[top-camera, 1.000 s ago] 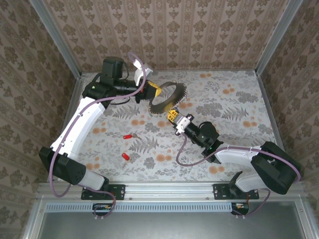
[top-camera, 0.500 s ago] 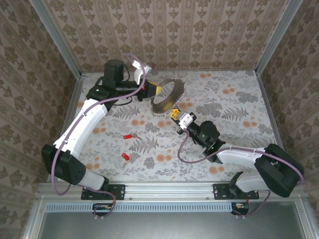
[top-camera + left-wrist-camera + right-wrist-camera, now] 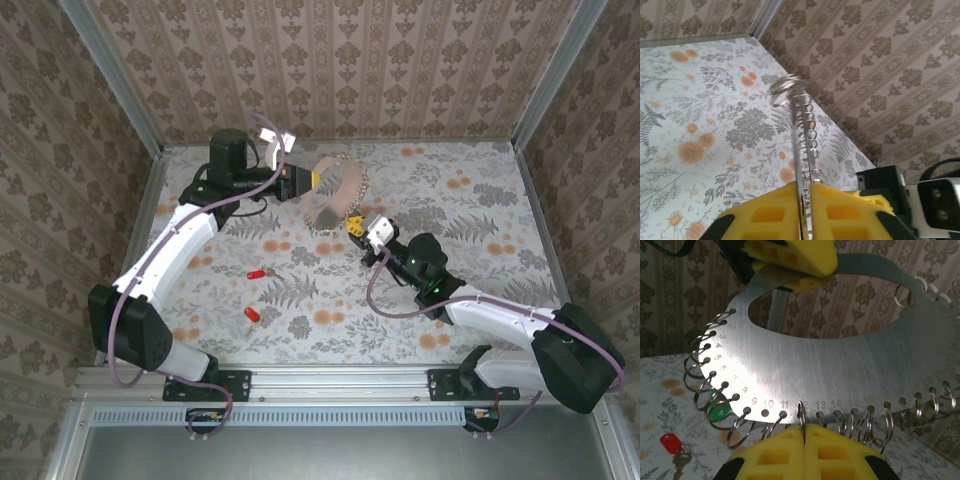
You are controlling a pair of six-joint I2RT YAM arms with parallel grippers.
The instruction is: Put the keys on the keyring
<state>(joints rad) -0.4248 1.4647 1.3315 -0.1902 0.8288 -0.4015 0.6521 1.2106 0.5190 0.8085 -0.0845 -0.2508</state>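
Above the floral table (image 3: 470, 200), the keyring (image 3: 840, 365) hangs between both grippers. The left gripper (image 3: 804, 187) clamps its edge, and the right gripper (image 3: 804, 432) pinches one ring. Two red keys (image 3: 256, 273) lie a short way apart on the table.

Your left arm (image 3: 165, 255) climbs from its base and stretches far forward, with the wrist turned sideways so that the left end effector (image 3: 310, 180) meets the keyring (image 3: 338, 188) from the keyring's left side. Its yellow fingers (image 3: 785, 200) are clamped on the keyring's thin edge, with only a narrow slit between them. Your right arm (image 3: 500, 312) is raised and bent, reaching toward the keyring from the near right. The right end effector (image 3: 352, 227) sits just below the keyring, its yellow fingers (image 3: 790, 437) pressed fully together on the keyring's lower rim.
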